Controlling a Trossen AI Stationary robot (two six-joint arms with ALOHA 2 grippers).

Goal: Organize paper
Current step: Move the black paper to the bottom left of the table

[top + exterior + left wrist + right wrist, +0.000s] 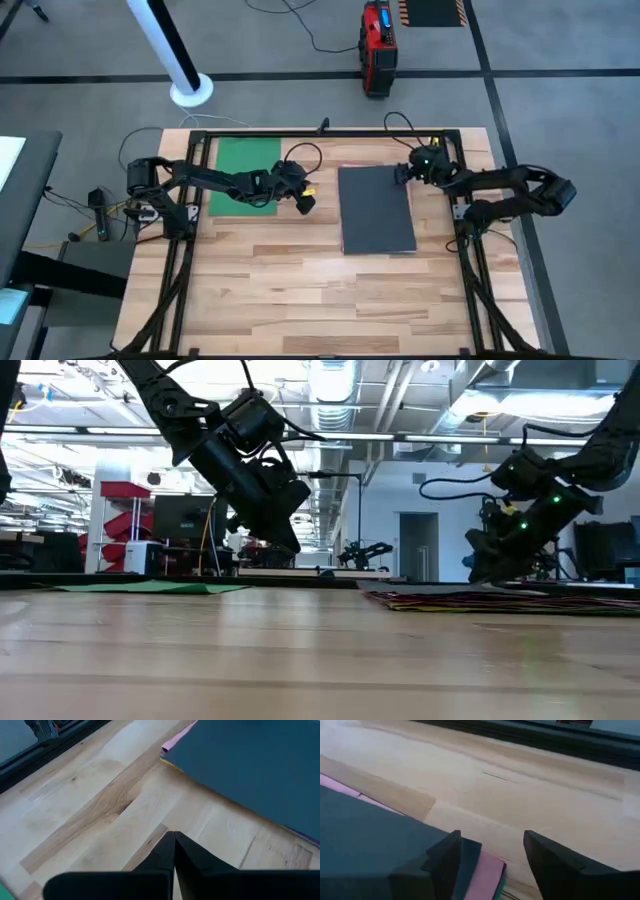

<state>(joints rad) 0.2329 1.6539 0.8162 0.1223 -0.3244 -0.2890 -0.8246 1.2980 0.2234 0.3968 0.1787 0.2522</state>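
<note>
Left gripper [173, 836]: my wrist view shows the fingers pressed together, tips meeting, nothing between them. In the high view it sits left of centre in the frame, over bare table [300, 290], in the gap between the green sheet [244, 176] and the dark grey sheet [376, 208]. Low view puts it raised clear of the wood.

Right gripper [492, 847]: fingers spread apart, holding nothing, straddling the corner of the stack, with the dark grey top sheet and a pink sheet [485, 880] just beneath showing between them. High view places it at the stack's upper right corner.

Green sheet lies flat alone, upper left of the table. Stack sits right of centre, pink, yellow and purple edges peeking from under the grey.
</note>
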